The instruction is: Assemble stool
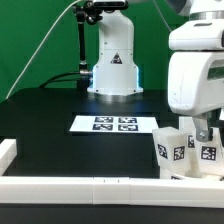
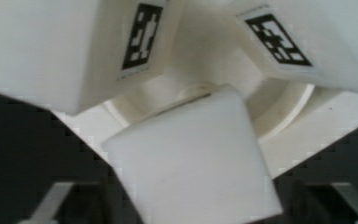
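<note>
A white blocky stool leg (image 2: 185,150) lies tilted between my gripper's (image 2: 197,208) dark fingers (image 2: 66,205), which stand close on either side of it. Whether they touch it does not show. Beyond it is the curved rim of the round white seat (image 2: 297,108). Two more tagged legs (image 2: 105,50) (image 2: 291,40) stand behind. In the exterior view my gripper (image 1: 200,134) points straight down among the tagged legs (image 1: 168,149) (image 1: 208,152) at the exterior view's right. The leg between the fingers is hidden there.
The marker board (image 1: 113,124) lies mid-table in front of the arm's base (image 1: 111,75). A long white border rail (image 1: 90,186) runs along the front, with a short piece (image 1: 6,153) at the exterior view's left. A black pole (image 1: 82,50) stands behind.
</note>
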Robot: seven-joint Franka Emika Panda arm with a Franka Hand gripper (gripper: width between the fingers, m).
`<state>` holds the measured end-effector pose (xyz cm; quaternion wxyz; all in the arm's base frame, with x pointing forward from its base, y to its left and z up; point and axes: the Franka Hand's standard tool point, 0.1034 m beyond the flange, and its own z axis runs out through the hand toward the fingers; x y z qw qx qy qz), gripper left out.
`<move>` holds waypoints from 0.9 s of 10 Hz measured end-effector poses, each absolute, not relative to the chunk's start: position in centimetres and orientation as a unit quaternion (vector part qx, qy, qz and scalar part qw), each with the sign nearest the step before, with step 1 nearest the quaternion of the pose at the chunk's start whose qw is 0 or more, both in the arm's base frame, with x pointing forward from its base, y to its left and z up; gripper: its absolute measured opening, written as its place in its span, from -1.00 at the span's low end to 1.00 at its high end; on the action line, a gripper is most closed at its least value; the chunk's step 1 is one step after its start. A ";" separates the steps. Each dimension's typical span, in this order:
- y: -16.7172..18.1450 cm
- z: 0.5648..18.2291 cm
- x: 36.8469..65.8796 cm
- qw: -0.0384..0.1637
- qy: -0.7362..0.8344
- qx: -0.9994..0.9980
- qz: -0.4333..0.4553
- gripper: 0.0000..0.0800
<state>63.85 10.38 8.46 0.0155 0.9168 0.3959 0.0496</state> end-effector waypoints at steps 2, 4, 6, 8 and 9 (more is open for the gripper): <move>10.3 8.5 63.9 0.015 0.386 0.921 0.050 -0.16; 10.2 8.5 63.9 0.014 0.367 0.929 0.050 -0.16; 9.1 8.6 64.0 0.006 0.282 0.959 0.040 -0.16; 9.2 8.3 63.9 0.001 0.147 0.988 0.048 -0.15; 9.3 8.3 63.9 0.000 0.098 0.994 0.056 -0.15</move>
